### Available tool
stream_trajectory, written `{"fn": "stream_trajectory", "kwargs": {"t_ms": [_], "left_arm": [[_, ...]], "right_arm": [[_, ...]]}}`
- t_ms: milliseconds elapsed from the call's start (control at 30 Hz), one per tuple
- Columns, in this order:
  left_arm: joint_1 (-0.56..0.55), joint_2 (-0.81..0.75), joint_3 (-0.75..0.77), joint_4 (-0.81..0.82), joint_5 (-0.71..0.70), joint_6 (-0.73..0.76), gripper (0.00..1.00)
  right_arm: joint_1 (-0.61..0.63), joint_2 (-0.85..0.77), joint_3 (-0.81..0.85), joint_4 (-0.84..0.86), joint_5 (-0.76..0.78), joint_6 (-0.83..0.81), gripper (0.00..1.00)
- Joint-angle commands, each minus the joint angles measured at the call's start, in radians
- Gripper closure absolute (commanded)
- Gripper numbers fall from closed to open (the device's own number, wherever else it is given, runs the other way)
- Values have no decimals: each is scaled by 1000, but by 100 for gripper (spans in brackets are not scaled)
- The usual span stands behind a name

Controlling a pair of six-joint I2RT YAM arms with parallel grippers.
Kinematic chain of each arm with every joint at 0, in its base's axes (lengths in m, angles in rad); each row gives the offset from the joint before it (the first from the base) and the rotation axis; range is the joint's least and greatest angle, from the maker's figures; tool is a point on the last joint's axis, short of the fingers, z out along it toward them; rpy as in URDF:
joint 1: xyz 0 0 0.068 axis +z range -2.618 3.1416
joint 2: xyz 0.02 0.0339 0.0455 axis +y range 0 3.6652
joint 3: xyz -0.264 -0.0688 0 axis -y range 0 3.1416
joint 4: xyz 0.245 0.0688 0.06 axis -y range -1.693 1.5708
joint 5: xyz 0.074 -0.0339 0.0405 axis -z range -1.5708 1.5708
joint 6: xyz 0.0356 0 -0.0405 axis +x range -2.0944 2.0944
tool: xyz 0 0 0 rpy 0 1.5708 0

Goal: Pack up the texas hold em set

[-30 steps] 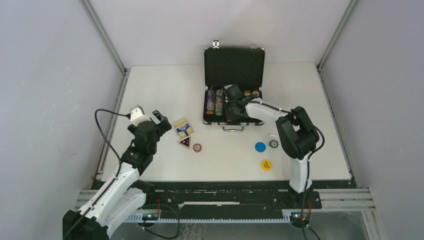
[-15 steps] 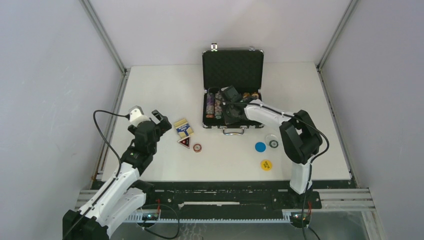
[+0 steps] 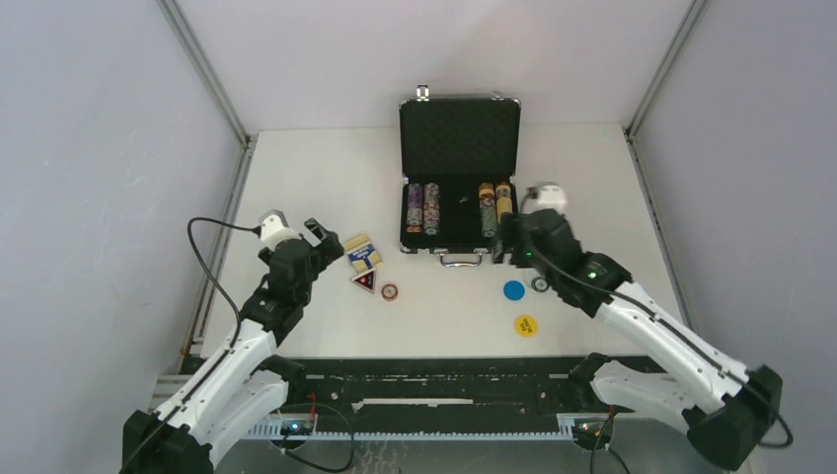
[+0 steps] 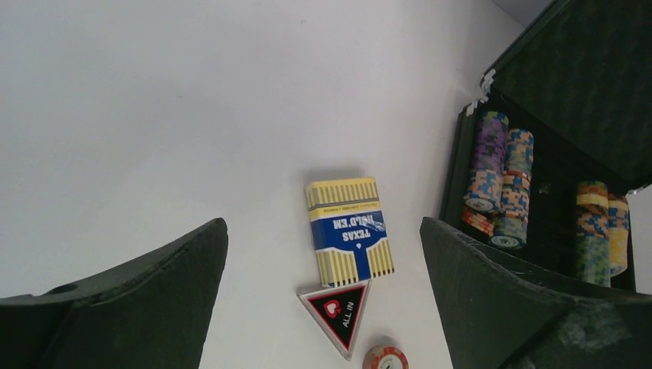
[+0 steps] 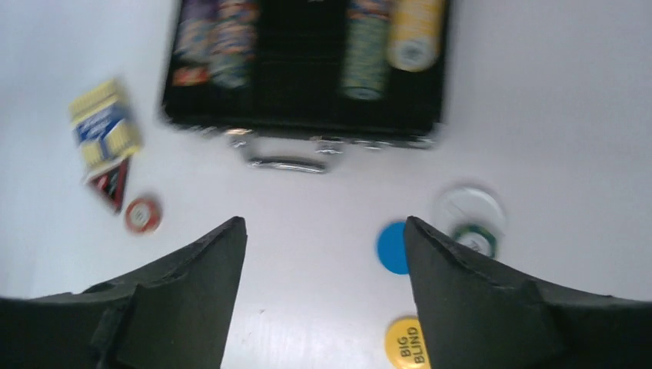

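Right arm (image 3: 632, 301) withdrawn from briefcase (image 3: 459, 133); both jaws spread, empty; left wrist alone reads deck (image 4: 350, 231).

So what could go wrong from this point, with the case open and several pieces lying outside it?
The card deck lies right against the red triangular token; the open left fingers could push that token when closing on the deck.
The blue token and yellow token lie flat, so the right fingers may slip off them.
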Motion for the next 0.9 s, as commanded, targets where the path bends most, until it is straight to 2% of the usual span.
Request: {"fn": "stream_trajectory", "kwargs": {"t_ms": [0, 100, 167, 367, 533, 867], "left_arm": [[-65, 71, 41, 61, 10, 33, 0], [-146, 152, 106, 62, -18, 54, 0], [-184, 198, 154, 54, -4, 62, 0], [-202, 252, 211, 52, 6, 70, 0], [-202, 299, 215, 58, 16, 91, 0], [-202, 302, 183, 74, 14, 101, 0]], "right_arm": [[-204, -66, -121, -45, -87, 176, 23], [-274, -52, -121, -137, -73, 211, 26], [-338, -15, -123, -164, -137, 226, 27], [-424, 101, -134, -145, -162, 239, 28], [-437, 164, -156, -122, -162, 244, 23], [-439, 230, -174, -106, -94, 270, 23]]}}
